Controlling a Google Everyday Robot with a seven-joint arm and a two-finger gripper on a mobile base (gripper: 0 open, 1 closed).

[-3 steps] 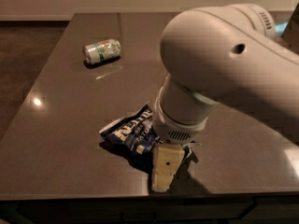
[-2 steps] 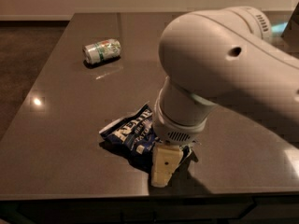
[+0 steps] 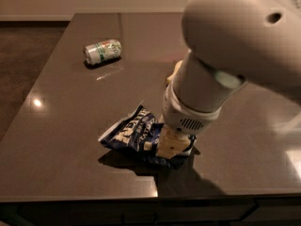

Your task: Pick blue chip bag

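The blue chip bag (image 3: 131, 133) lies crumpled on the dark table (image 3: 70, 126), near the front edge, with its white lettering facing up. My gripper (image 3: 170, 146) comes down from the big white arm (image 3: 235, 46) and sits on the bag's right end, touching it. The arm hides part of the gripper and the bag's right edge. A dark shadow lies under and in front of the bag.
A green-and-silver soda can (image 3: 102, 51) lies on its side at the back left of the table. A pale yellow gripper finger (image 3: 174, 72) peeks out from behind the arm. The table's front edge (image 3: 94, 197) runs just below the bag.
The arm has swung up and to the right, and the gripper's cream tip now sits higher, on the bag instead of in front of it. The bag has shifted a little and the can stays in place.
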